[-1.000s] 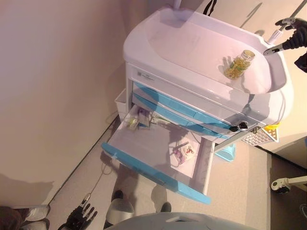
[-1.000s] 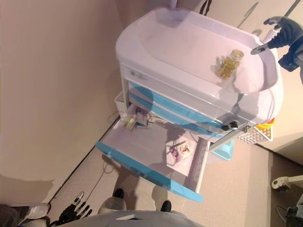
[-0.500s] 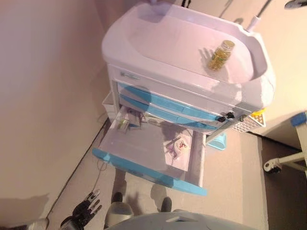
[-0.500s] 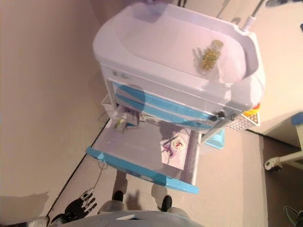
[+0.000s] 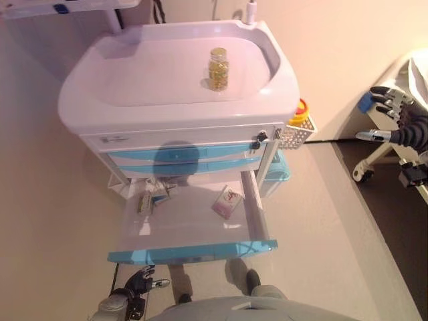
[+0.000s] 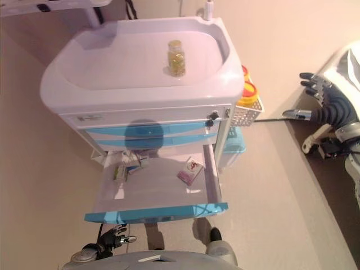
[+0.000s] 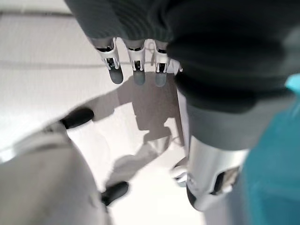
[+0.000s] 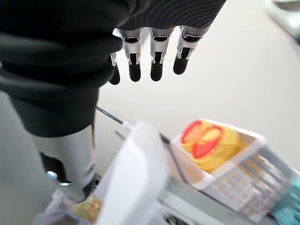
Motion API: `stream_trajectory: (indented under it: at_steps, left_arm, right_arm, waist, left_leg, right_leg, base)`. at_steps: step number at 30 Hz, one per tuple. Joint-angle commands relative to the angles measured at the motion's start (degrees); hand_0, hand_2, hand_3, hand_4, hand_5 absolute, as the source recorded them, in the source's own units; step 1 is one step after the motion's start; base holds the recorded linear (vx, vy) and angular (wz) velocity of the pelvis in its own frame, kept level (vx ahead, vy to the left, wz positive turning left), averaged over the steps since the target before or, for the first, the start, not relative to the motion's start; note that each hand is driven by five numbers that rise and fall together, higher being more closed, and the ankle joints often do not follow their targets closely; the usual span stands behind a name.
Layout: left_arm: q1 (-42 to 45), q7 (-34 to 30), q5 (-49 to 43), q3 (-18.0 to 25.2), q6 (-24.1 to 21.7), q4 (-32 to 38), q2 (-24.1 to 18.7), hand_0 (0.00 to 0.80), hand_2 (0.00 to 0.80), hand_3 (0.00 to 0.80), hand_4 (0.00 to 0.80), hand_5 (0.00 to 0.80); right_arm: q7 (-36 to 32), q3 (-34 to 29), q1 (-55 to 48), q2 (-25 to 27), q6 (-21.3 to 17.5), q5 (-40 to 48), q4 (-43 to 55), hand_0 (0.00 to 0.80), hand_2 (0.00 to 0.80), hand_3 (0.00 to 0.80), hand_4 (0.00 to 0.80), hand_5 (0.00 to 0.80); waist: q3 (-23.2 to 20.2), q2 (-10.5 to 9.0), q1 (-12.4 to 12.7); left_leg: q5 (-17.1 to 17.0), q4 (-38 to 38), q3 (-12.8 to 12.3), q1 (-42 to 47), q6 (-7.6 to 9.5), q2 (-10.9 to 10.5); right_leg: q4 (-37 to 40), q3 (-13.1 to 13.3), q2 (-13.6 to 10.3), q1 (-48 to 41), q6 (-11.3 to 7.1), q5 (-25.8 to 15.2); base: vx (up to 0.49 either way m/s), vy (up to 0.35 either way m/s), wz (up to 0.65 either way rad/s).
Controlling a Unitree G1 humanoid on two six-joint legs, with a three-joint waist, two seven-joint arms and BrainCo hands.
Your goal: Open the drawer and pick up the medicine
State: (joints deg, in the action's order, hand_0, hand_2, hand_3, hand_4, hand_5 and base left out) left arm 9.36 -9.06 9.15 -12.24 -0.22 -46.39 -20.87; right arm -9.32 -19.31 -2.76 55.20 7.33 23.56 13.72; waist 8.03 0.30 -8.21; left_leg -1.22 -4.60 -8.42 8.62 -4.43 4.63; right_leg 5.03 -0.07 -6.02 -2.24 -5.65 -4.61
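A white medical cart [image 5: 100, 100] has its lowest blue-fronted drawer [image 5: 190, 252] pulled open. In the drawer lie a small pink-and-white medicine box [image 5: 228, 201] at the right and a few small boxes [image 5: 150, 198] at the back left. A clear bottle of yellow pills [image 5: 217, 68] stands upright on the cart's top tray. My left hand [image 5: 140, 284] hangs low by the drawer's front left corner, open and empty; its fingers [image 7: 136, 65] are straight. My right hand [image 5: 394, 117] is open and empty, well to the right of the cart; its fingers [image 8: 154, 51] are straight.
A white wire basket [image 5: 291, 137] holding a yellow-and-red container [image 8: 208, 143] hangs on the cart's right side. A blue bin [image 5: 277, 175] sits below it. A white wheeled bed [image 5: 364, 170] is on the floor at the right. A wall runs behind the cart.
The camera has swung, so the cart now faces me squarely. My right hand has left the cart's back right rim and is out to the right. The drawer stays open.
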Motion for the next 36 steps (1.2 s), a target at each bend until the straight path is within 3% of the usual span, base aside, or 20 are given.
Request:
stream_trajectory:
  at_steps: [1,7,11,17,19,22,27,36]
  left_arm:
    - [-4.6,3.0,-7.3,-2.9,-3.8,2.0,-4.3,0.000,0.000,0.000,0.000,0.000]
    - [-8.7,5.2,-15.2,-6.2,-4.4,3.7,-6.9,0.000,0.000,0.000,0.000,0.000]
    - [-10.5,6.0,-15.2,-7.1,-3.9,4.0,-7.0,0.000,0.000,0.000,0.000,0.000]
    - [-14.0,5.9,-13.8,-6.7,-6.7,2.1,-8.6,0.000,0.000,0.000,0.000,0.000]
    - [-15.0,4.8,-13.1,-5.9,-7.3,1.3,-9.6,0.000,0.000,0.000,0.000,0.000]
    - [-17.3,4.4,-11.1,-6.3,-8.4,-0.3,-11.6,0.000,0.000,0.000,0.000,0.000]
    - [-21.8,3.4,-6.7,-5.8,-8.2,-3.0,-14.2,0.000,0.000,0.000,0.000,0.000]
    - [-33.0,-1.3,-0.5,-7.9,-7.9,-8.4,-19.1,0.000,0.000,0.000,0.000,0.000]
  right_arm:
    - [-0.6,-1.1,2.9,-0.9,-5.5,3.4,2.1,0.000,0.000,0.000,0.000,0.000]
    - [-9.9,-0.9,-2.1,-3.9,-5.8,11.9,2.2,0.000,0.000,0.000,0.000,0.000]
    - [-16.5,1.1,-4.0,-5.9,-5.0,18.2,0.7,0.000,0.000,0.000,0.000,0.000]
    - [-31.7,7.0,-6.1,-10.7,-4.9,22.2,-6.4,0.000,0.000,0.000,0.000,0.000]
    - [-35.8,8.5,-6.1,-12.9,-3.5,24.6,-11.9,0.000,0.000,0.000,0.000,0.000]
    - [-42.3,11.4,-6.5,-14.0,-5.6,23.4,-19.0,0.000,0.000,0.000,0.000,0.000]
    - [-49.5,14.5,-6.7,-16.0,-5.3,26.6,-29.3,0.000,0.000,0.000,0.000,0.000]
    - [-55.4,23.1,-6.7,-18.6,-7.3,25.2,-44.5,0.000,0.000,0.000,0.000,0.000]
  waist:
    - [0.0,-2.54,0.9]
    - [0.5,-1.95,-2.2]
    - [0.9,-1.82,-3.3]
    - [2.3,-1.73,-4.7]
    - [2.9,-1.71,-5.1]
    - [4.7,-1.66,-6.0]
    - [7.3,-1.54,-7.2]
    - [12.3,-1.85,-8.5]
  left_leg:
    - [4.1,6.5,0.7,-3.7,1.38,0.5]
    - [4.2,7.1,-1.4,-3.8,1.18,0.4]
    - [4.3,7.8,-2.3,-4.0,1.23,0.5]
    - [4.7,9.6,-3.4,-5.1,1.33,0.2]
    - [5.1,10.7,-4.2,-5.5,1.38,0.1]
    - [5.4,12.2,-5.0,-6.6,1.55,-0.2]
    - [6.2,14.5,-6.3,-8.1,1.85,-0.6]
    - [7.2,18.7,-7.4,-11.7,2.12,-1.5]
  right_leg:
    - [-8.2,-0.9,-1.8,2.0,-2.70,3.7]
    - [-8.9,0.0,-1.6,3.2,-2.97,3.5]
    - [-9.2,0.4,-1.6,3.8,-3.04,3.5]
    - [-9.7,1.6,-1.5,5.4,-3.19,2.8]
    - [-9.9,2.1,-1.5,6.0,-3.35,2.6]
    - [-10.3,3.2,-1.5,7.1,-3.52,2.2]
    - [-10.7,4.6,-1.8,8.5,-3.69,1.6]
    - [-11.2,6.1,-2.6,11.0,-3.96,0.7]
  base:
    - [-0.037,0.014,-0.06]
    - [-0.028,0.006,-0.08]
    - [-0.001,-0.003,-0.08]
    - [-0.012,0.008,-0.09]
    - [-0.011,0.018,-0.14]
    - [-0.051,0.061,-0.29]
    - [-0.059,0.070,-0.23]
    - [-0.058,0.054,-0.16]
